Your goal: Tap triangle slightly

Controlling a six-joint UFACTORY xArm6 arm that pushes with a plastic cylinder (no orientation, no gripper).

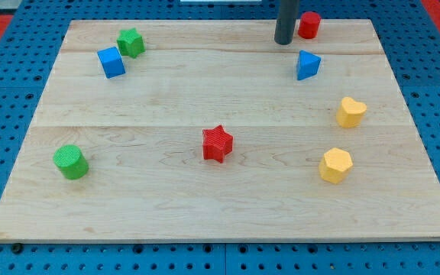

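- While the dark rod's tip (283, 42) rests upper right, just above-left of the blue plastic triangle block (307, 65), no contact shows.
- Having no fingers, the rod holds nothing, positioned for a light nudge.

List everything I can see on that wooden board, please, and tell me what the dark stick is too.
wooden board: one, pale wood, fills most of the view, on a blue pegboard.
green star: one, top left.
blue cube: one, just below and left of the green star.
green cylinder: one, lower left.
red star: one, near the centre.
red cylinder: one, top right.
blue triangle: one, below the red cylinder.
yellow heart: one, right side.
yellow hexagon: one, lower right.
my tip: one dark rod end, just left of the red cylinder, above and left of the blue triangle, not touching it.
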